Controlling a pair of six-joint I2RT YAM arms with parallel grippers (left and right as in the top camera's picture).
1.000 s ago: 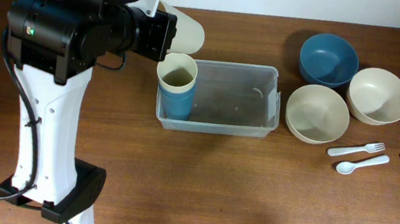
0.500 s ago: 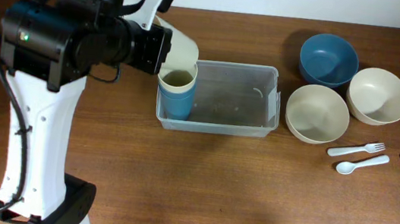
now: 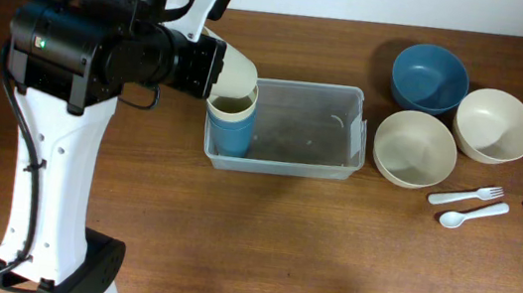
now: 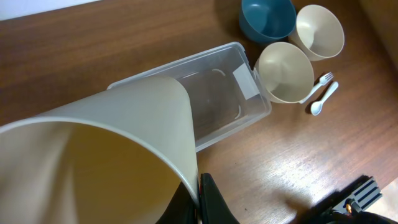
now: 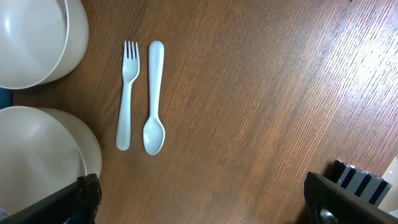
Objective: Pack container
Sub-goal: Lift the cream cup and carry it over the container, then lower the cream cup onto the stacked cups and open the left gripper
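The container (image 3: pixel 288 130) sits on the table (image 3: pixel 279 249), its long sides running left to right. At its left end stands a stack of cups (image 3: pixel 231 121), blue below with a cream rim on top; the rest of it looks bare.

The left gripper (image 4: pixel 200 202) has its jaws pressed together on the wall of a cream cup (image 3: pixel 236 71), pinching it at the rim. The cup hangs tilted above the container's left end, one end over the stack's rim; whether cup and stack touch cannot be told.

Just right of the container lies a cream bowl (image 3: pixel 414 148). Beyond it, further right, are a blue bowl (image 3: pixel 430 77) and a second cream bowl (image 3: pixel 495 123). A fork (image 5: pixel 127 93) and a spoon (image 5: pixel 153 99) lie side by side near the closest bowl, well apart from the container.

The right gripper (image 5: pixel 202 190) hovers far right of the container above the fork and spoon, jaws spread wide and holding nothing.
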